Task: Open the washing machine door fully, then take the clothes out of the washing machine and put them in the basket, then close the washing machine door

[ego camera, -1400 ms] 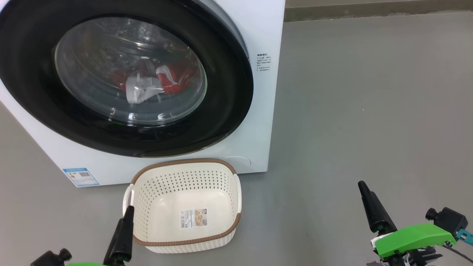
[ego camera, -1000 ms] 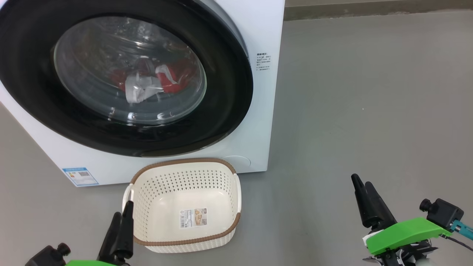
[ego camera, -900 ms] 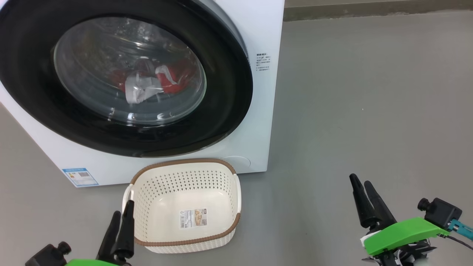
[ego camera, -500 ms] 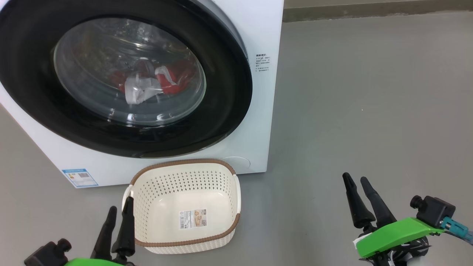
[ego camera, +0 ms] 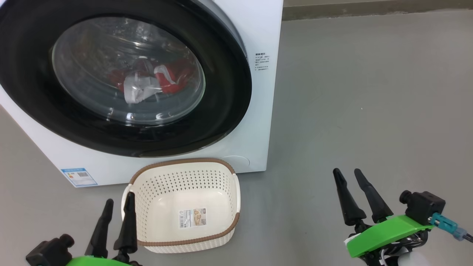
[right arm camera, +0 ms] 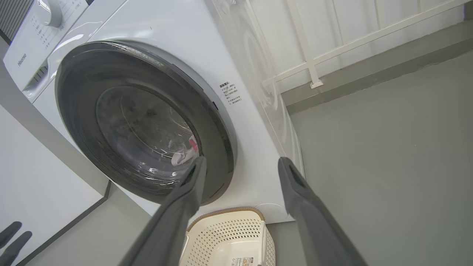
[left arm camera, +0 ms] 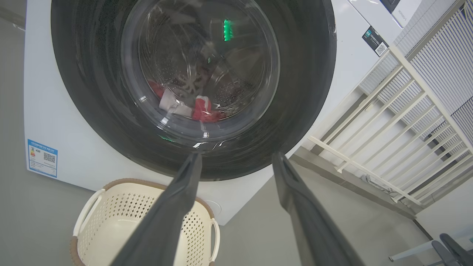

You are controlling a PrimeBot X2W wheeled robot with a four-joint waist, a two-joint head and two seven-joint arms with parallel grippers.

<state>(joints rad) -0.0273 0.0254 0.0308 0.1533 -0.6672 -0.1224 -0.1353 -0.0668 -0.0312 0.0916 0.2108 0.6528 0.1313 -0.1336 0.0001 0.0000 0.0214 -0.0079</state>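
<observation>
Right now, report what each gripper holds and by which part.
Nothing is held. The left gripper and the right gripper both stand open and empty, short of the washing machine door.

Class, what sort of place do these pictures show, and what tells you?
Probably a laundry area: a white front-loading washing machine with red clothes behind its glass door, and a perforated basket on the grey floor before it.

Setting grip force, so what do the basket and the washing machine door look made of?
The basket: likely moulded plastic, matte cream, judging by its punched holes; brown rim looks woven-patterned. The washing machine door: glossy black rim, probably plastic, showing reflections; clear centre looks like glass.
</observation>
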